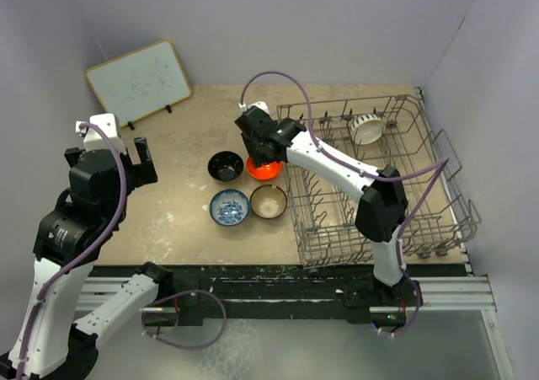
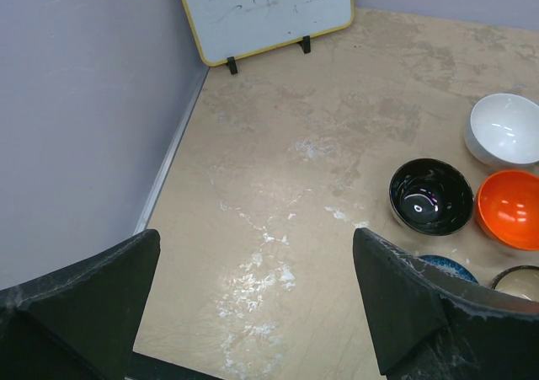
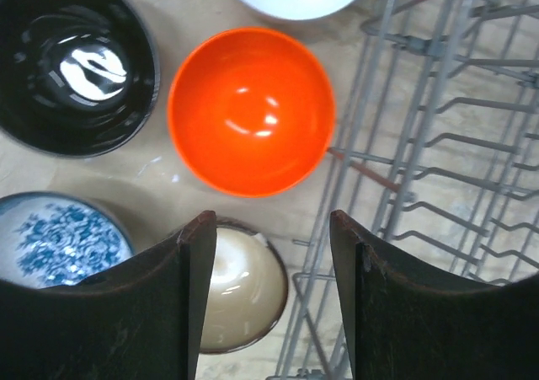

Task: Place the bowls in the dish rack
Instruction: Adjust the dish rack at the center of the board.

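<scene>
The black bowl point(image 1: 226, 166), orange-red bowl point(image 1: 266, 171), blue-and-white bowl point(image 1: 229, 206) and brown bowl with cream inside point(image 1: 269, 201) sit on the table left of the dish rack point(image 1: 446, 157). The cream-beige bowl point(image 1: 368, 128) stands on edge in the rack's far part. The white bowl point(image 2: 504, 129) is behind the orange-red one, hidden by my right arm in the top view. My right gripper point(image 3: 271, 228) is open and empty, above the orange-red bowl point(image 3: 251, 110). My left gripper point(image 2: 257, 304) is open and empty over bare table at the left.
A white board point(image 1: 139, 81) leans against the back left wall. Purple walls close in the left, back and right sides. The rack point(image 3: 438, 144) takes up the right half of the table, its edge right beside the bowls.
</scene>
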`<state>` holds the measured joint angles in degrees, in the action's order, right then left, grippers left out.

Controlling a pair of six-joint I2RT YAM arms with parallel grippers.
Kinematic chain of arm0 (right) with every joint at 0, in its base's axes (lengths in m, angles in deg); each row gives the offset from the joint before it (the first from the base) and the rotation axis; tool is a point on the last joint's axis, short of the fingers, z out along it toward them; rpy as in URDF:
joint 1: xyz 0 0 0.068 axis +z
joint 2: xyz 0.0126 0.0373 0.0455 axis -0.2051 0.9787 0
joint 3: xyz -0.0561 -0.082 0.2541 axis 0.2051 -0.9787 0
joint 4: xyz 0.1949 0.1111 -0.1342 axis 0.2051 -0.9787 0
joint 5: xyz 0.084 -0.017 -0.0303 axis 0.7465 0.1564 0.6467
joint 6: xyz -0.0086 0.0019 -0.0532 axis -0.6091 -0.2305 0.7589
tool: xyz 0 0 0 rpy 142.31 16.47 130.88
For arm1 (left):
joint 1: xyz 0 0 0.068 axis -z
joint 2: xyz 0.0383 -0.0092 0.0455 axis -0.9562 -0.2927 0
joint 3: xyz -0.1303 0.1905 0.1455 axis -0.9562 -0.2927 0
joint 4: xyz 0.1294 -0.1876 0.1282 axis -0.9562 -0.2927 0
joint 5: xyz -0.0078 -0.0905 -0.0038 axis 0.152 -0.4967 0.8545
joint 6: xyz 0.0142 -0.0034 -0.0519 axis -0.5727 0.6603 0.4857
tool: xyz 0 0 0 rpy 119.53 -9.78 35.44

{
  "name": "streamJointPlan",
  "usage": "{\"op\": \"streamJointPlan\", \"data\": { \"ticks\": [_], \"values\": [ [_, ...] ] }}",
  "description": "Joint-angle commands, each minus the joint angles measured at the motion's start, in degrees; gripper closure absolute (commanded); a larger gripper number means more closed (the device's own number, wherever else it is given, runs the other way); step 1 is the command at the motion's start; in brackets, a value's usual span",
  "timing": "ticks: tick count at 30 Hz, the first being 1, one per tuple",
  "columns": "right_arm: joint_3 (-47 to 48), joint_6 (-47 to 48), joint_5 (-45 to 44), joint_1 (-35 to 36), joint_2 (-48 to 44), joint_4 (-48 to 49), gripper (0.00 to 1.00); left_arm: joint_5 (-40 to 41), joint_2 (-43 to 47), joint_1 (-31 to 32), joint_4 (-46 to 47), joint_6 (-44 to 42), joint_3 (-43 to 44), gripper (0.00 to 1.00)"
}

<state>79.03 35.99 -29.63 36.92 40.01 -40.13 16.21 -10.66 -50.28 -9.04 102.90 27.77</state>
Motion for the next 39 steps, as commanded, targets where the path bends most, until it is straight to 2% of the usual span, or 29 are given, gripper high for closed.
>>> {"op": "streamJointPlan", "data": {
  "ticks": [1,15,20,29,31,35,37,39],
  "values": [
    [-0.82,-0.37,-3.77,-4.02,0.25,-1.03,0.41,1.12,-0.01,0.24,0.97,-1.36,0.2,0.01],
    [4.0,3.11,-13.11,-11.3,6.65,4.2,0.41,1.88,0.06,0.31,0.81,-1.81,-0.32,0.01],
    [4.65,4.74,-14.6,-11.33,5.02,7.44,0.42,1.98,0.0,0.28,1.04,-1.96,-1.13,0.01],
    [3.47,4.45,-7.94,-11.21,4.34,7.01,0.44,1.18,0.06,0.24,1.84,-1.93,-1.68,0.01],
    [3.63,4.61,-7.27,-11.27,4.87,7.59,0.49,1.22,0.14,0.28,1.84,-1.94,-1.62,0.01],
    [5.2,6.92,-7.86,-12.0,5.91,10.62,0.85,1.56,0.25,0.3,1.76,-1.99,-1.71,0.01],
    [8.1,8.31,-7.07,-12.51,7.63,11.27,0.92,1.58,0.19,0.3,1.75,-1.99,-1.89,0.01],
    [11.35,10.04,-6.76,-12.93,9.66,11.77,0.93,1.59,0.12,0.26,1.75,-1.94,-1.97,0.01]
  ]
}}
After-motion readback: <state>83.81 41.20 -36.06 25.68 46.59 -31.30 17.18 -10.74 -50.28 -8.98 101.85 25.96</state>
